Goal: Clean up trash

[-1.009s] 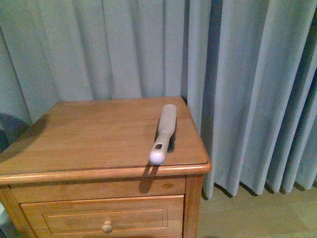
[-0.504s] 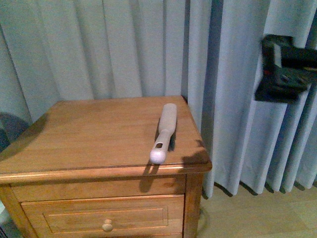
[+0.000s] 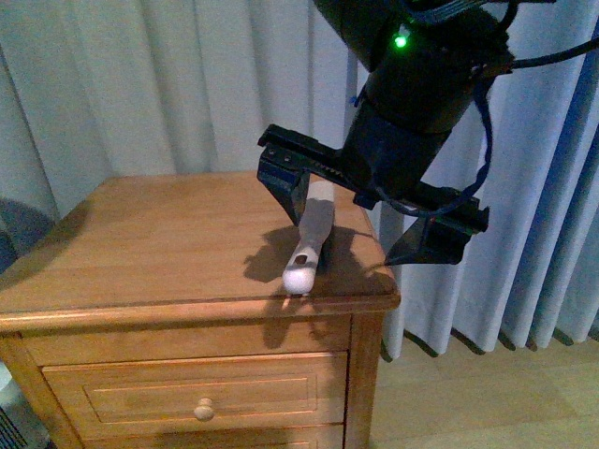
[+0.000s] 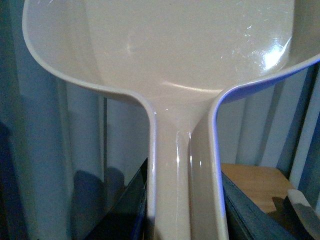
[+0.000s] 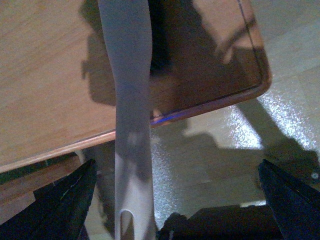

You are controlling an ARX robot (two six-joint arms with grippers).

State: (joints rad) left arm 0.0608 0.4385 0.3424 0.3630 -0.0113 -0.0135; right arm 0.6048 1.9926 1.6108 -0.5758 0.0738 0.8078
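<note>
Right of centre in the front view, finds the right gripper [image 3: 346, 234] spread wide and holding nothing, one finger on either side of the brush [image 3: 301, 267] lying along the nightstand's [image 3: 140, 243] right edge, handle end at the front lip. Fills the upper left-wrist frame with the dustpan [image 4: 180, 60], its handle clasped at lower centre by the left gripper [image 4: 182, 215]. Cannot tell where the trash lies.

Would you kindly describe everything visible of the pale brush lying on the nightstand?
The brush is pale, smooth, plastic-looking, long and slim, with dark bristles along one side and a slot near its rounded handle end. It lies on the wooden nightstand near the right edge, handle end at the front edge. The open right gripper hangs above, its fingers clear of it.
</note>
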